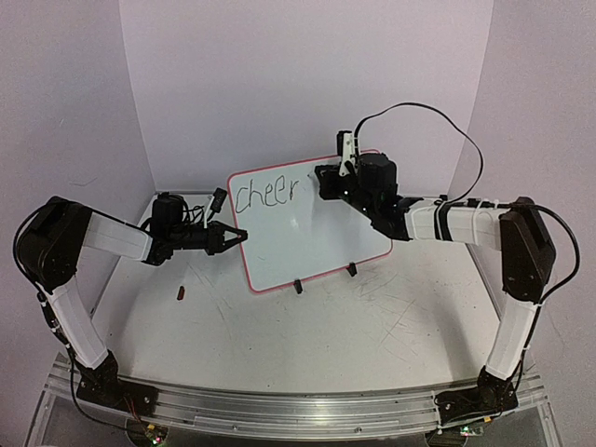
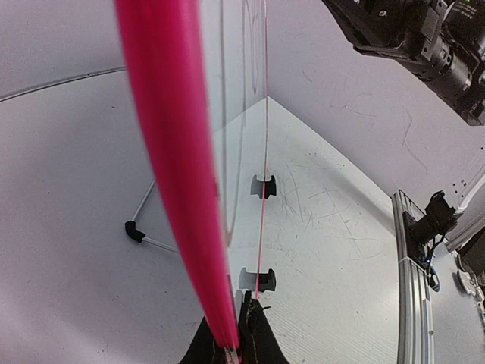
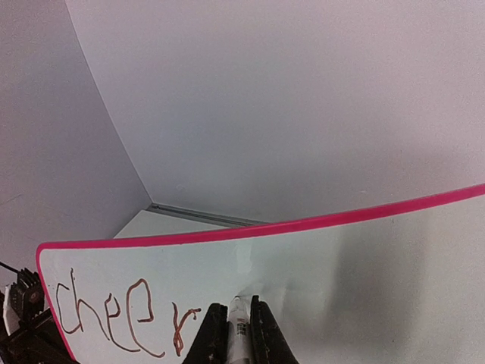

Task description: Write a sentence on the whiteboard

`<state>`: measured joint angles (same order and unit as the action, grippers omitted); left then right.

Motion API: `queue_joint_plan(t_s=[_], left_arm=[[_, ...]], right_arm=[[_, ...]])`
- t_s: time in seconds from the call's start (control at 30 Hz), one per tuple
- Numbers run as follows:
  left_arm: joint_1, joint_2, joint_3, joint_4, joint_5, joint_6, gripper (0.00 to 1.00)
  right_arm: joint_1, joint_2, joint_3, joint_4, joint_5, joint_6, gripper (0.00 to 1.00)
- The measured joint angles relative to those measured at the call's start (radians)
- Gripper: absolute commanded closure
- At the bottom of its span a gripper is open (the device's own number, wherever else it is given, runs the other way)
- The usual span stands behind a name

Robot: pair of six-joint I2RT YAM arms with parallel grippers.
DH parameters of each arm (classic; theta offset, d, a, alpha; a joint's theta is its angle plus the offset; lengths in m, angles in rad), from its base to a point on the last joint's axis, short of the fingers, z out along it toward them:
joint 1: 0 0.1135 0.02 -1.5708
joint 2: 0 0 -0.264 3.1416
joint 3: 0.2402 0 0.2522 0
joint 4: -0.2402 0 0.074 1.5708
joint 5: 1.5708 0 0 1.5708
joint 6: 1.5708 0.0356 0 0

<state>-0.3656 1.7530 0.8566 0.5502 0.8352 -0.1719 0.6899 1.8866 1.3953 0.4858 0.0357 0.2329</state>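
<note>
The whiteboard [image 1: 312, 244], white with a red-pink rim, stands tilted on two black clip feet [image 1: 297, 287] in the middle of the table. The start of the sentence [image 1: 268, 193] sits along its top left, dark letters reading "cheer" [image 3: 114, 318]. My left gripper [image 1: 240, 237] is shut on the board's left rim [image 2: 174, 152], which runs between its fingers [image 2: 254, 341]. At the board's upper middle, my right gripper [image 1: 324, 182] is shut on a white marker [image 3: 239, 330]. The marker's tip is at the board surface [image 3: 364, 288], just right of the "r".
A small dark object [image 1: 182, 294] lies on the table left of the board. White walls enclose the back and sides. A metal rail [image 1: 298, 410] runs along the near edge by the arm bases. A cable [image 1: 438, 121] loops above the right arm.
</note>
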Motion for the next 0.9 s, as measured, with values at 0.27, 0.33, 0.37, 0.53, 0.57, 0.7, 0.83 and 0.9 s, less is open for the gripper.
queue_joint_plan(t_s=[0.27,0.33,0.37,0.53,0.57,0.7,0.83,0.9], left_arm=[[0.0,-0.001,0.0,-0.002,-0.001,0.0,1.0],[0.0,-0.001,0.0,-0.002,-0.001,-0.001,1.0],[0.0,-0.001,0.0,-0.002,-0.001,-0.001,1.0],[0.0,-0.001,0.0,-0.003,-0.001,-0.001,1.0],[0.0,-0.001,0.0,-0.003,-0.001,-0.001,1.0],[0.0,-0.001,0.0,-0.003,0.0,0.0,1.0],[0.0,-0.001,0.0,-0.004,-0.003,-0.001,1.0],[0.0,-0.001,0.001,-0.009,-0.005,-0.001,1.0]], right_arm=[[0.0,0.018,0.023,0.0,-0.008,0.0,1.0],[0.001,0.022,0.027,0.0,-0.012,0.001,1.0],[0.002,0.023,0.029,0.0,-0.014,0.001,1.0],[0.01,0.027,0.03,0.0,-0.024,0.003,1.0],[0.012,0.027,0.03,-0.001,-0.028,0.004,1.0],[0.015,0.028,0.023,-0.002,-0.036,0.009,1.0],[0.019,0.028,0.003,-0.002,-0.038,0.014,1.0],[0.02,0.028,-0.008,0.0,-0.038,0.016,1.0]])
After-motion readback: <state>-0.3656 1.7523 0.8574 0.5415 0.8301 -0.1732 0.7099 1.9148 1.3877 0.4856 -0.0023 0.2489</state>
